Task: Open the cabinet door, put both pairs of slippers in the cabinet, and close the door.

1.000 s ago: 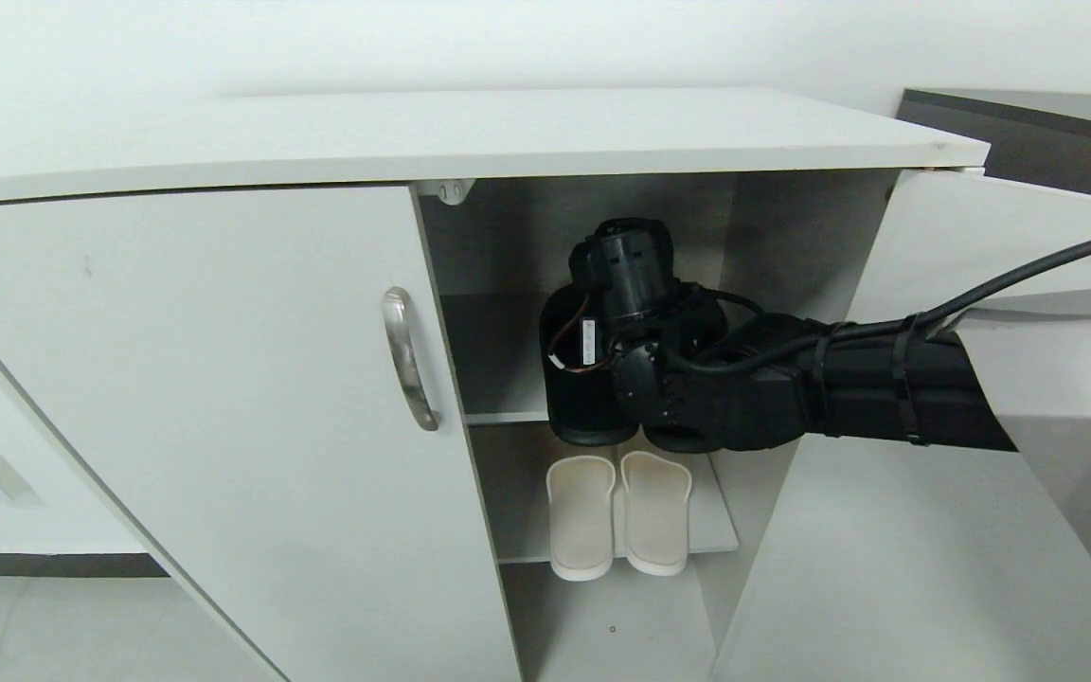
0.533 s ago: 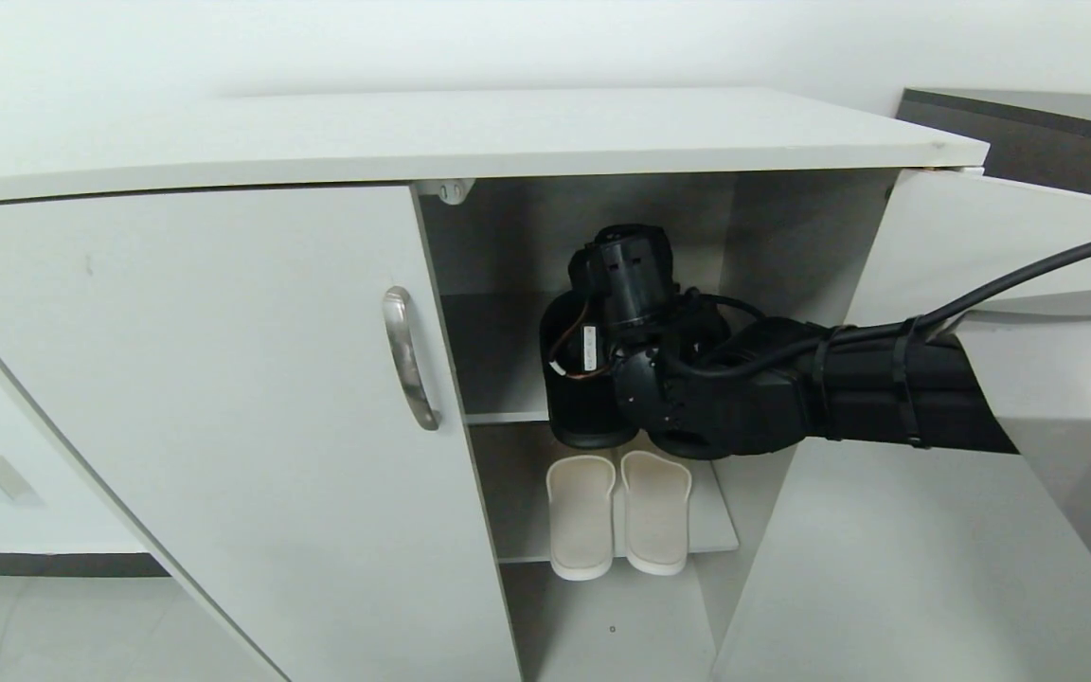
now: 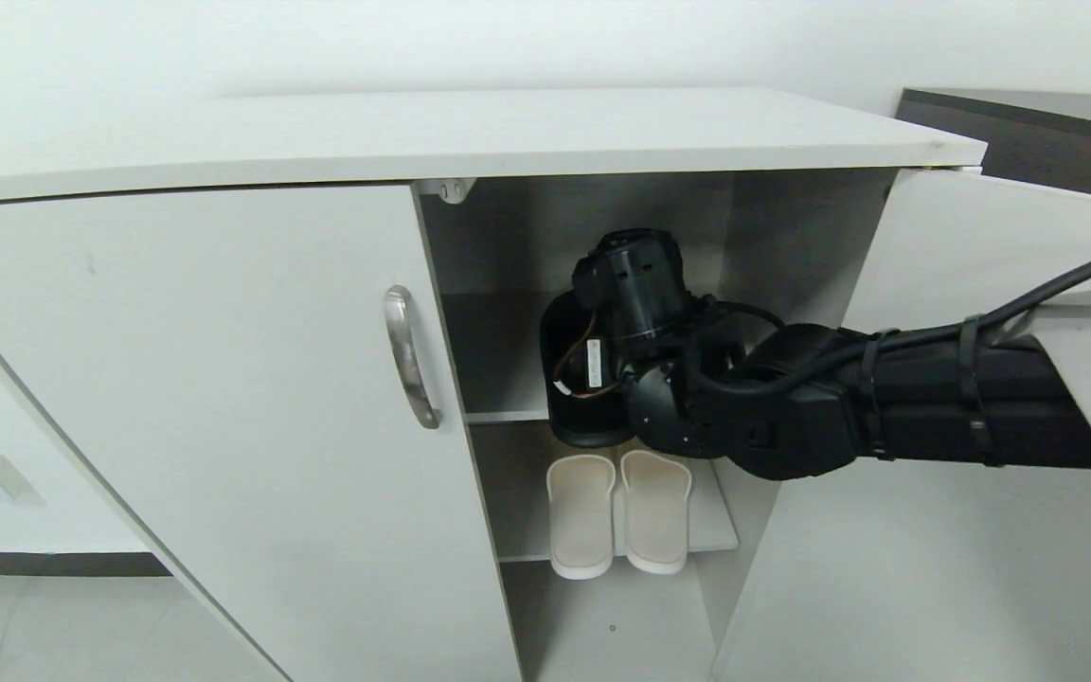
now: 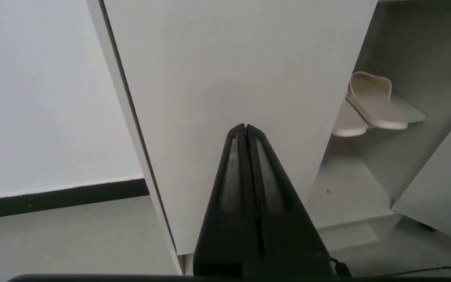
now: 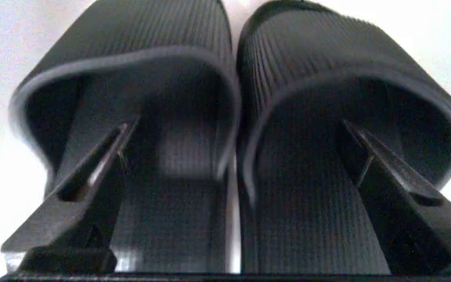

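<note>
Black slippers (image 5: 171, 94) — one spread finger of right gripper (image 5: 237, 129) inside each.

**Two shelves, two pairs**

The open right half of the cabinet (image 3: 470, 133) has two shelves. A pair of black slippers (image 3: 576, 407) sits on the upper shelf (image 3: 498, 379), near ends past its front edge. White slippers (image 3: 617, 511) lie side by side on the lower shelf (image 3: 517, 493), also overhanging.
</note>
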Available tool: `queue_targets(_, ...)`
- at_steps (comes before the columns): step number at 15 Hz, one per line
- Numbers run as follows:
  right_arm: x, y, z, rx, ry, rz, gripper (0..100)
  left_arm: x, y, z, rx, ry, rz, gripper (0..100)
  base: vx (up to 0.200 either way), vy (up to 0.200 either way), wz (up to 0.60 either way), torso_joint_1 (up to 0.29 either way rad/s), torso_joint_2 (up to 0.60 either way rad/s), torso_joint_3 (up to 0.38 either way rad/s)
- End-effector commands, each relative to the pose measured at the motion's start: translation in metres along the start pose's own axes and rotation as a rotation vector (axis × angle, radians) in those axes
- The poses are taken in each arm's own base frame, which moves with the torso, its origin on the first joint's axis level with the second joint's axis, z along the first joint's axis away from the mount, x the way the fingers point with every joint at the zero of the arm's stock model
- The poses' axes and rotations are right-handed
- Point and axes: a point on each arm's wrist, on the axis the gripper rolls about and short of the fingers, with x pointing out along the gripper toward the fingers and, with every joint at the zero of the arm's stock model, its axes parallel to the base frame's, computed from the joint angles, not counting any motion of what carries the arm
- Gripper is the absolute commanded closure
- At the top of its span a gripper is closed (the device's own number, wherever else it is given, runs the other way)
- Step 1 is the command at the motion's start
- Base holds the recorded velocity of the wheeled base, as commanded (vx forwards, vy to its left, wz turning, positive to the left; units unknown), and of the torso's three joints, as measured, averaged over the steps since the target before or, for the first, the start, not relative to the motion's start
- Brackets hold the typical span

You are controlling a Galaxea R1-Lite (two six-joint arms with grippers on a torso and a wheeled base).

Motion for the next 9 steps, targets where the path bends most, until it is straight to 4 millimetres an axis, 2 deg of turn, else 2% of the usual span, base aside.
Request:
queue_targets(1, -0.027, -0.007, 0.007, 0.017, -0.003, 0.030, 0, 0.000, 0.000, 0.000, 0.000, 0.001, 0.000, 100, 0.000, 0.000, 0.00, 0.000, 0.00, 0.000)
queue_targets(2, -0.033, -0.009, 0.007, 0.018, -0.001, 0.037, 0, 0.000, 0.000, 0.000, 0.000, 0.001, 0.000, 100, 0.000, 0.000, 0.00, 0.000, 0.00, 0.000)
queue_targets(6, -0.081, -0.027, 0.011, 0.040, 0.007, 0.108, 0, 0.000, 0.000, 0.000, -0.002, 0.001, -0.001, 100, 0.000, 0.000, 0.00, 0.000, 0.00, 0.000)
queue_targets(9, -0.115, -0.044, 0.003, 0.031, 0.017, 0.165, 0, 0.000, 0.000, 0.000, -0.002, 0.001, 0.000, 100, 0.000, 0.000, 0.00, 0.000, 0.00, 0.000)
